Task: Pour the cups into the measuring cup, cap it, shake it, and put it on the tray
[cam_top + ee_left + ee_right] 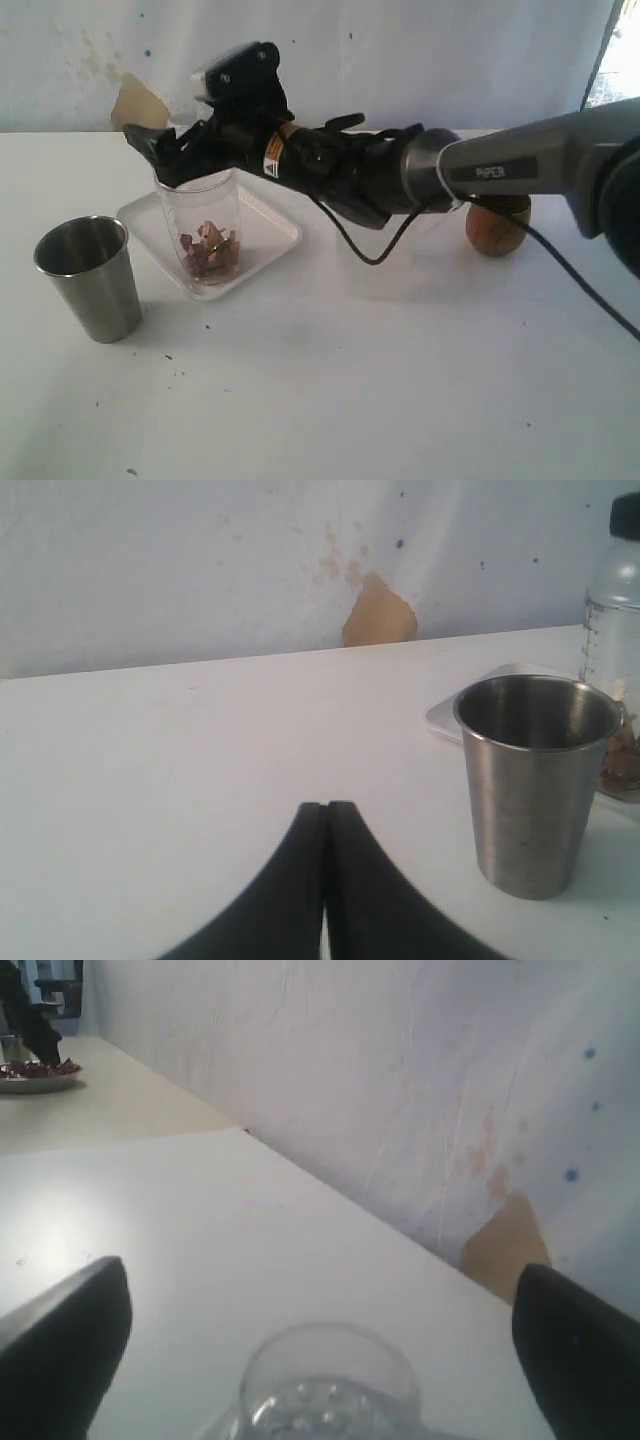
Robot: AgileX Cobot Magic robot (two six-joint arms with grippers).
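While above measuring cup [205,235] on tray [275,225], R gripper [320,1305] wide apart, L gripper [325,825] tight together, empty.

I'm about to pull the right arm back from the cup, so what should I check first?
1. Is the right gripper open, jaws wide apart: ok.
2. Is the measuring cup upright on the tray: ok.
3. Is the domed lid fully seated: cannot tell.
4. Is the steel tumbler upright, apart from the tray: ok.
5. Is the left gripper shut and empty: ok.
6. Is the wooden cup upright: cannot tell, the arm hides its top.
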